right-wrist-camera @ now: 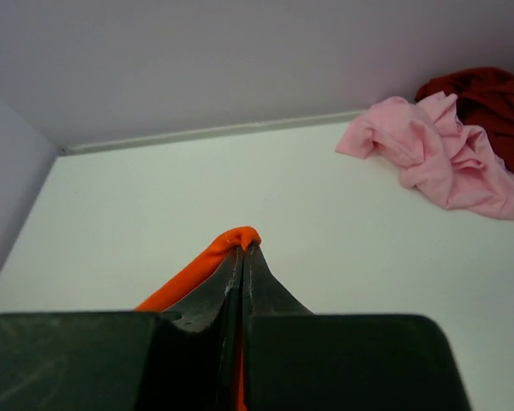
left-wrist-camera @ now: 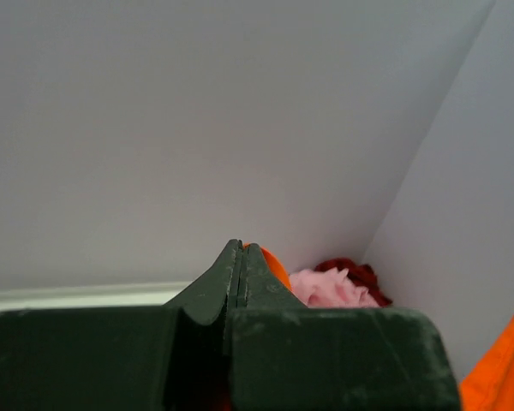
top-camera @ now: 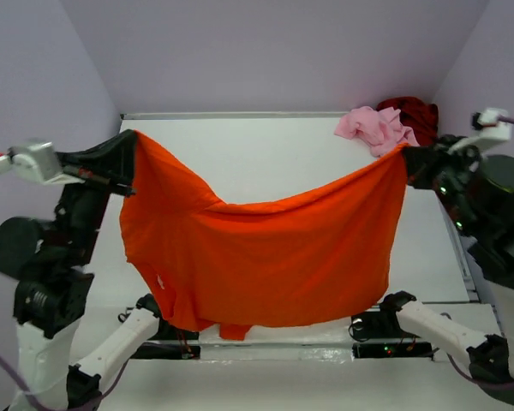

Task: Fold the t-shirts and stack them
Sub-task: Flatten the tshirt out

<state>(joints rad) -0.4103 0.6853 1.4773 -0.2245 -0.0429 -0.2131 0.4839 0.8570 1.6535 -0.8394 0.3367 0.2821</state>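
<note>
Orange shirt [top-camera: 265, 248] is clamped in both jaws, held up spread; nothing's folded yet, pink [top-camera: 375, 127] and red [top-camera: 415, 114] left crumpled.

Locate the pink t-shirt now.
In the top view the pink t-shirt lies crumpled at the far right corner of the table, touching the dark red t-shirt, just beyond the hanging orange t-shirt.

Robot lab test cell: bare grey walls [top-camera: 283, 51] enclosing white table [top-camera: 265, 154] on three sides.
</note>
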